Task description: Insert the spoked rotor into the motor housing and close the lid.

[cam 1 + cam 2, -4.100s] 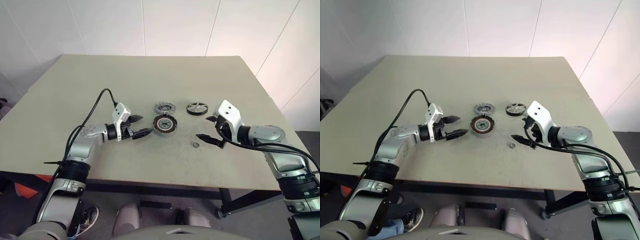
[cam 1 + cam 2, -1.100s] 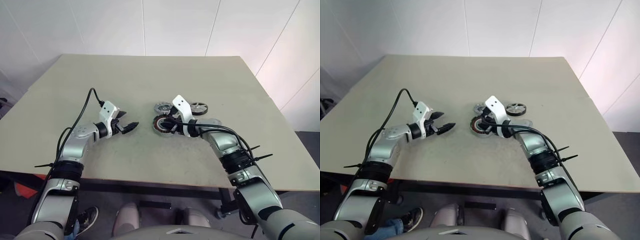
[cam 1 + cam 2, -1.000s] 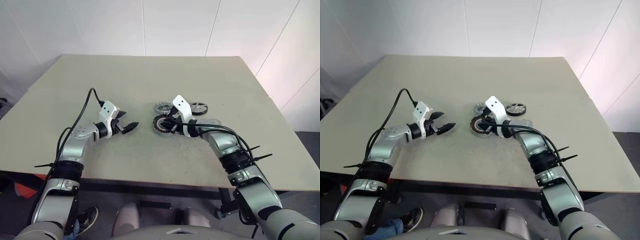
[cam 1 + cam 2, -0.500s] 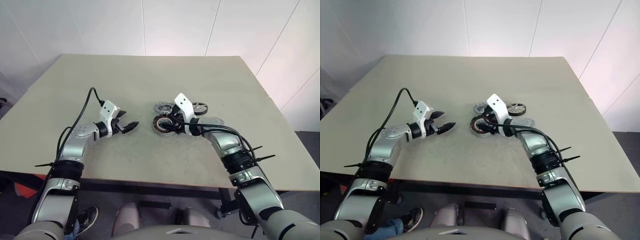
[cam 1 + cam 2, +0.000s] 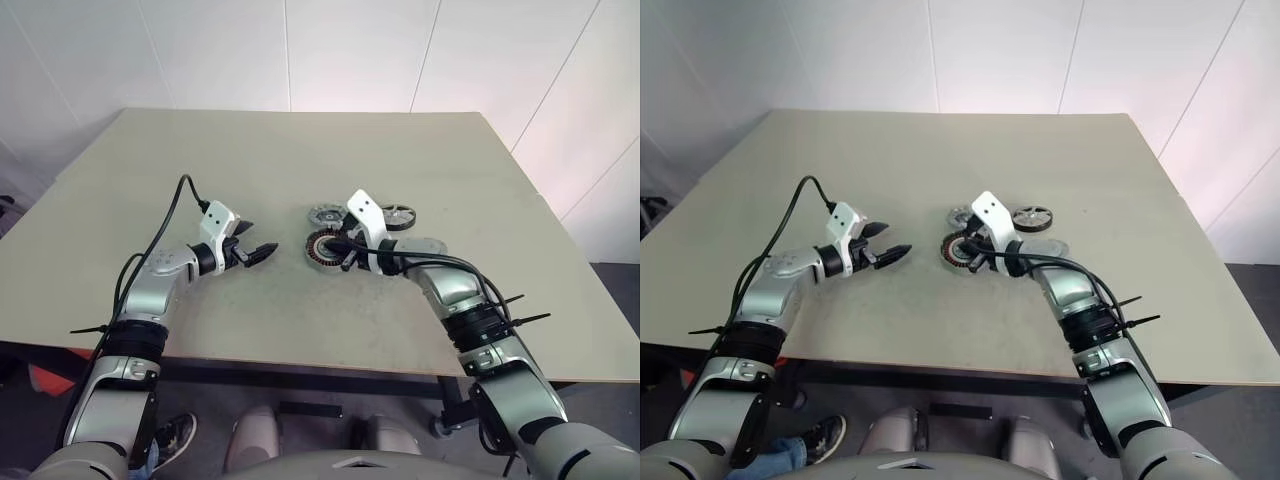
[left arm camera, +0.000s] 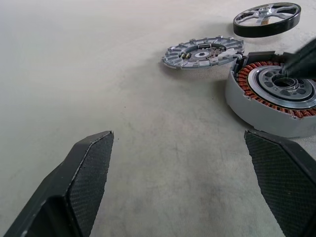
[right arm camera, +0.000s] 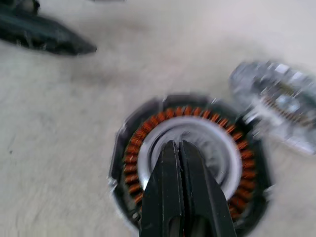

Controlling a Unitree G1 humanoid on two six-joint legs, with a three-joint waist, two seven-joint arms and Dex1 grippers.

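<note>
- Three round motor parts lie close together on the large beige table [image 5: 300, 160], near its middle, and none of them is assembled yet.
- The left gripper [image 5: 258, 250], with its two black fingers spread wide and holding nothing, hangs just above the table, pointing toward the parts from their left side.
- The right gripper [image 7: 181, 163] has its black fingers pressed together with nothing visible between them; the tips are over the silvery centre of the housing.
- The motor housing [image 6: 276, 96], a round dark disc with a copper-red ring of windings, sits nearest the robot, with its top open.
- The lid [image 6: 202, 52], a flat grey metal disc with fine radial ribs, lies just behind the housing, very close to it.
- The spoked rotor [image 6: 267, 18], a small wheel with a black rim and silver spokes, rests behind and to the right, a little apart.
- I judge the insertion step is not yet begun; the next move needs the right gripper to open, go to the rotor and take it by the rim.
</note>
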